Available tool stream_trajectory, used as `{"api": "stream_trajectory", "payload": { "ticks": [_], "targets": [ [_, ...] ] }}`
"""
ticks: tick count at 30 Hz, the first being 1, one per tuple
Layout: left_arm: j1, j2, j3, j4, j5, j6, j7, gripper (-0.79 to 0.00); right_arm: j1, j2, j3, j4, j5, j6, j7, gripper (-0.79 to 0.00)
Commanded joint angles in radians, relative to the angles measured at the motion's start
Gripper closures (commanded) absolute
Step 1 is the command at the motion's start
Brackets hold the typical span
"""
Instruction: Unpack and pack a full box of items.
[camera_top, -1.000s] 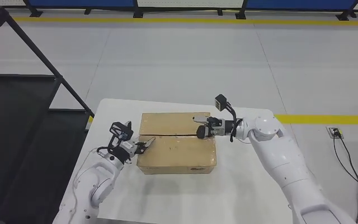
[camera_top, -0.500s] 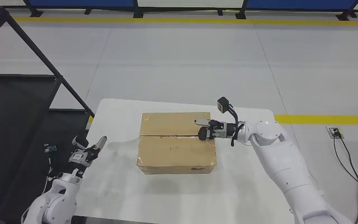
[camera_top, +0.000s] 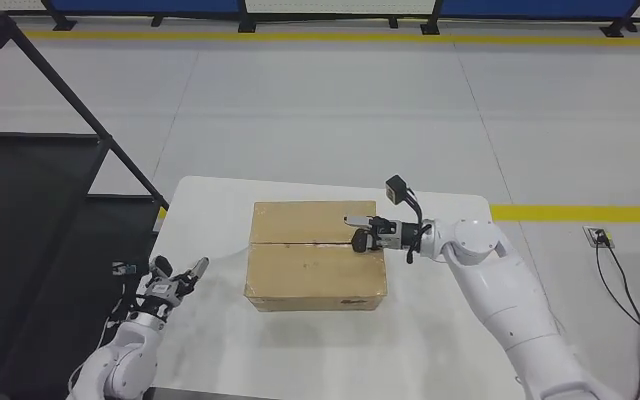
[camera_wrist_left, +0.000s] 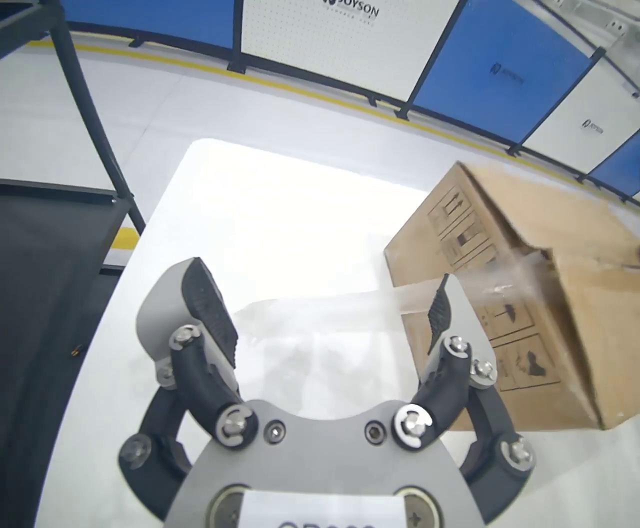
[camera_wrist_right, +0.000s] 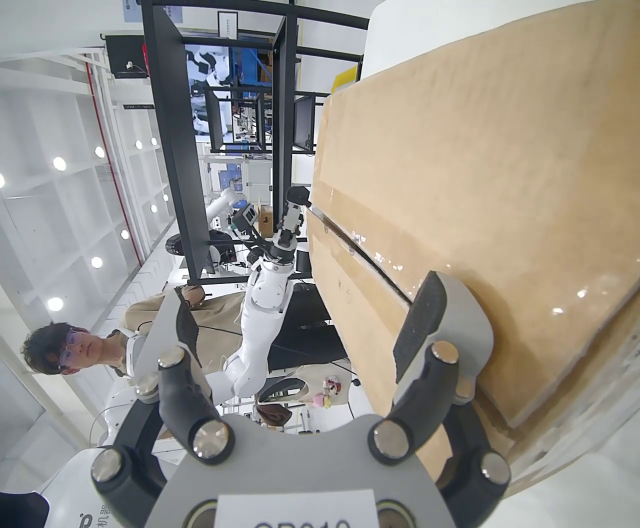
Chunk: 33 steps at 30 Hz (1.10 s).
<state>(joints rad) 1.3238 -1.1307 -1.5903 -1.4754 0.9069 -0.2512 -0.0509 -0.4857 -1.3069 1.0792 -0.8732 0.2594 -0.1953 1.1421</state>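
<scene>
The left gripper has its fingers spread; clear tape stretches past one finger to the box. The right gripper also has its fingers spread, with one touching the box top.

Closed box: contents hidden. In left wrist view, box cut off at frame edge. Tape strip blurred, free end indistinct.

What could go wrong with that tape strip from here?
The clear tape strip stretches from the box to the open left gripper; it may cling there and drag the box when the arm moves.
The open right gripper only lies against the box top by the seam, so it may not hold the box against that pull.
</scene>
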Motion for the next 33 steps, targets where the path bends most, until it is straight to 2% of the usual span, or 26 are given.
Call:
{"api": "stream_trajectory", "payload": {
  "ticks": [1, 6, 8, 14, 19, 22, 25, 33],
  "targets": [
    [-0.020, 0.001, 0.024, 0.046, 0.071, -0.027, 0.012, -0.785, -0.005, 0.002, 0.002, -0.007, 0.000, 0.004, 0.003, -0.785],
    [-0.057, -0.002, 0.088, 0.138, 0.170, -0.084, 0.070, -0.785, -0.009, 0.006, 0.004, -0.015, 0.002, 0.006, 0.008, -0.785],
    [-0.065, -0.003, 0.097, 0.154, 0.202, -0.075, 0.088, -0.785, -0.010, 0.006, 0.004, -0.016, 0.003, 0.006, 0.012, -0.785],
    [-0.125, -0.018, 0.162, 0.233, 0.284, 0.053, 0.134, -0.785, -0.008, 0.008, 0.002, -0.014, 0.007, 0.003, 0.018, -0.785],
    [-0.208, -0.040, 0.231, 0.348, 0.377, 0.218, 0.212, -0.785, 0.000, 0.007, -0.004, -0.003, 0.011, 0.000, 0.027, -0.785],
    [-0.249, -0.055, 0.249, 0.407, 0.329, 0.268, 0.244, -0.785, 0.005, 0.007, -0.008, 0.003, 0.013, -0.001, 0.030, -0.785],
    [-0.272, -0.066, 0.244, 0.434, 0.254, 0.266, 0.279, -0.785, 0.009, 0.007, -0.013, 0.008, 0.011, -0.003, 0.032, -0.785],
    [-0.263, -0.073, 0.191, 0.400, 0.134, 0.257, 0.355, -0.785, 0.024, 0.004, -0.024, 0.025, 0.017, -0.004, 0.035, -0.785]
  ]
}}
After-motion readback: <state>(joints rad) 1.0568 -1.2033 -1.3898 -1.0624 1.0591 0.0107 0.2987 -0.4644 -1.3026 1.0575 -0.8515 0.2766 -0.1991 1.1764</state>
